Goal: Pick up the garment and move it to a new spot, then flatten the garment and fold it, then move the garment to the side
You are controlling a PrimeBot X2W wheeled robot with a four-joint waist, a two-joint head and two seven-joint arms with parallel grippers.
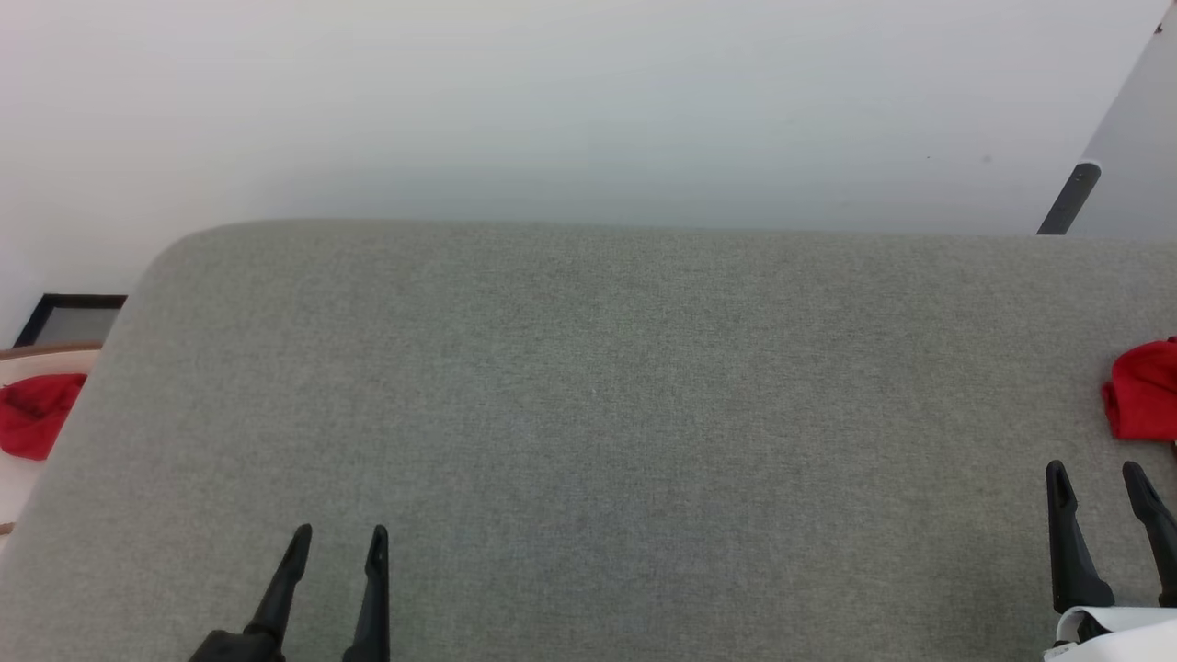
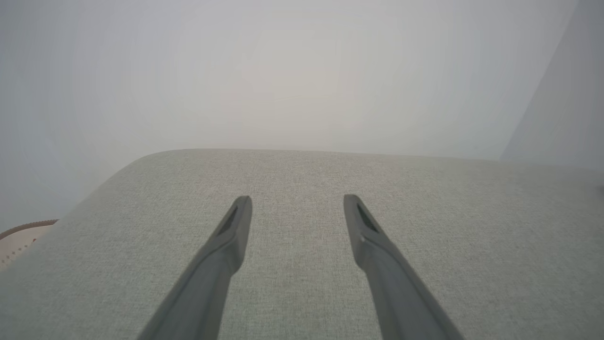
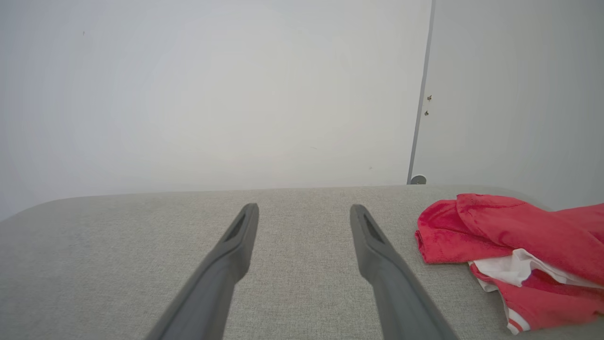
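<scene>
Garment (image 3: 514, 231) at right edge (crumpled).

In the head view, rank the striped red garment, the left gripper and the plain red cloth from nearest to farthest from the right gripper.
1. garment: just beyond the right gripper, far right.
2. left gripper: across the table, lower left.
3. plain red cloth: off the table's left end.

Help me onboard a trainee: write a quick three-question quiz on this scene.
1. True or false: the right gripper is gripping the garment.
2. On the grey pad, the garment lies at: A. the robot's left end; B. the centre; C. the robot's right end.
3. Fill in: the left gripper has its jaws ___.
Key: 1 false; 2 C; 3 open.
</scene>
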